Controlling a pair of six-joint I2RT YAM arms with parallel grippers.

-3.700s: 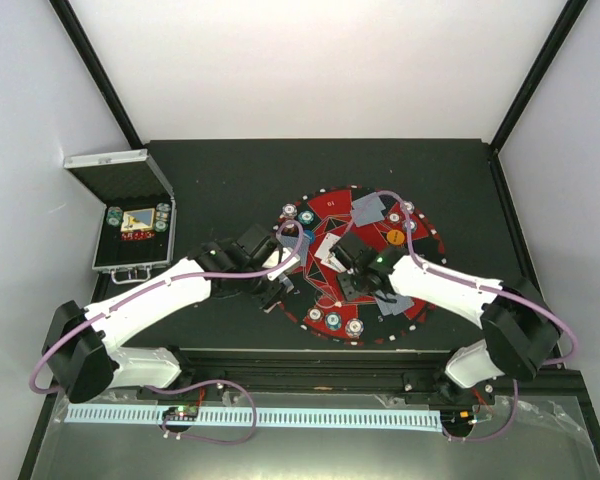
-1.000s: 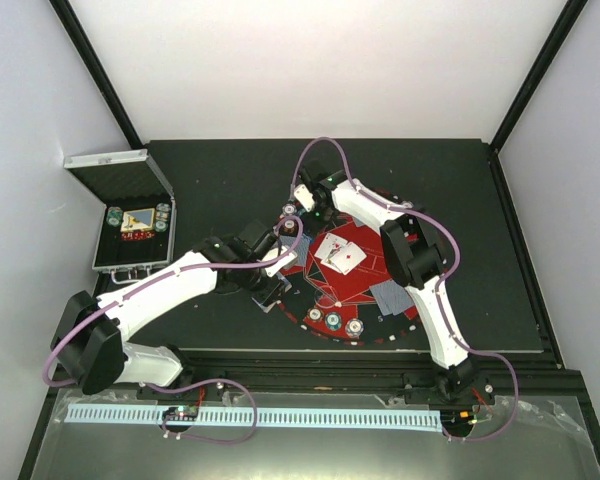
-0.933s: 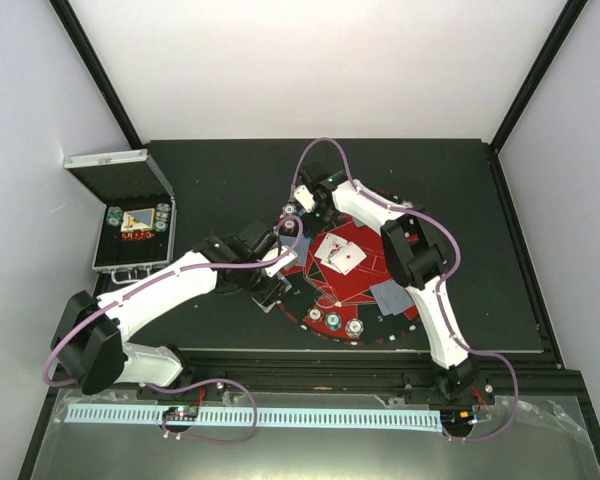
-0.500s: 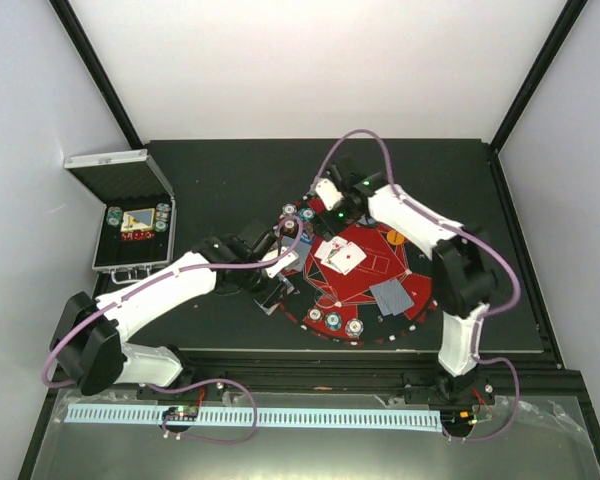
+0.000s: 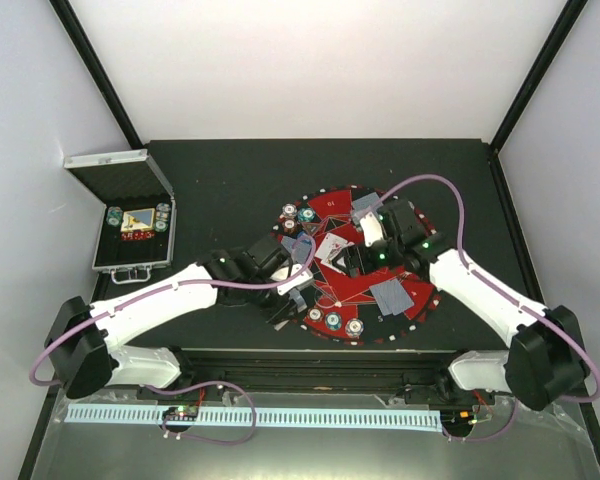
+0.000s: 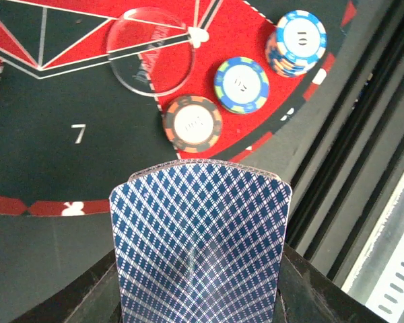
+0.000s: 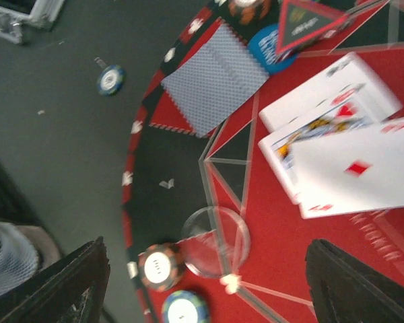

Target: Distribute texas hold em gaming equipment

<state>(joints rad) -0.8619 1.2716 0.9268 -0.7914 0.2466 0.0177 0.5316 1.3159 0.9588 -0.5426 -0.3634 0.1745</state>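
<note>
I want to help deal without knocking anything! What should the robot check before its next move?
1. Left pincer grips the card: ok.
2. Right pincer open and empty: ok.
3. Mat space by the 7 is bare: ok.
4. Every chip on the mat: not ok, one loose chip lies off it.
5. Just one card held: cannot tell.

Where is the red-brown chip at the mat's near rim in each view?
Top external: red-brown chip, leftmost of three at the near rim of the mat.
Left wrist: centre, just beyond the card.
Right wrist: bottom left, beside the clear disc.
Shared landmark: the teal chip beside it.
</note>
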